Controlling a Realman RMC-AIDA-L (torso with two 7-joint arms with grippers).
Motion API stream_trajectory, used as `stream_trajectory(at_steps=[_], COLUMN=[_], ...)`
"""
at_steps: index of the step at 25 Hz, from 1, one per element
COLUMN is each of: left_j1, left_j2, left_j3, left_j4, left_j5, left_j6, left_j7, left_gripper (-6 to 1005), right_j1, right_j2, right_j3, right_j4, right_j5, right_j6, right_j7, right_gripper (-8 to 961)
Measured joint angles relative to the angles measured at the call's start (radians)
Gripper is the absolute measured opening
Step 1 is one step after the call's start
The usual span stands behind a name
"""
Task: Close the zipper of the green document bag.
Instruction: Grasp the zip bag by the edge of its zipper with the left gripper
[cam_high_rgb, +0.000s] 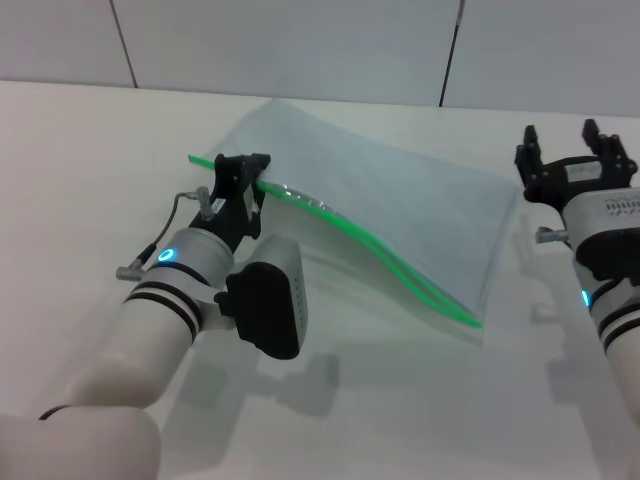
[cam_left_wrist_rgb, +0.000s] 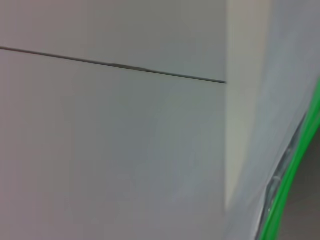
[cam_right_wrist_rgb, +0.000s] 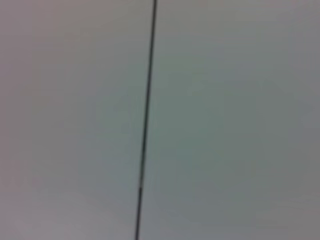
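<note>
The small green slider tab of the thin bright green plastic zipper strip (cam_high_rgb: 350, 232) is hidden where the black left gripper (cam_high_rgb: 243, 180) covers the strip near the far-left corner of the large flat translucent blue-grey plastic document bag (cam_high_rgb: 400, 200). That gripper actually pinches the strip. In the left wrist view the strip is blurred and cut off by the picture's edge.

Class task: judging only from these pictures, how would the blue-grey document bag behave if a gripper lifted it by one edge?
The blue-grey document bag is probably floppy: where the left gripper holds the zipper, that edge bows in a wave. It is thin and translucent, so likely light. Its smooth plastic may slide on the table.
</note>
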Motion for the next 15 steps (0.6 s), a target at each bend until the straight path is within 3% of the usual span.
stream_trajectory(at_steps=[8,15], left_j1=[0.007,0.006], left_j2=[-0.003,-0.002], left_j3=[-0.001,0.001], left_j4=[0.001,-0.004], left_j5=[0.060,0.068], left_j6=[-0.128,-0.149], left_j7=[-0.135,-0.167], left_gripper=[54,55], right_j1=[-0.008,-0.034], right_j2=[-0.001,-0.001], right_j3=[-0.017,-0.018], right_j4=[-0.089,-0.203], right_j5=[-0.063,-0.164], right_j6=[-0.001,0.002], right_j7=[-0.083,-0.222], right_gripper=[667,666])
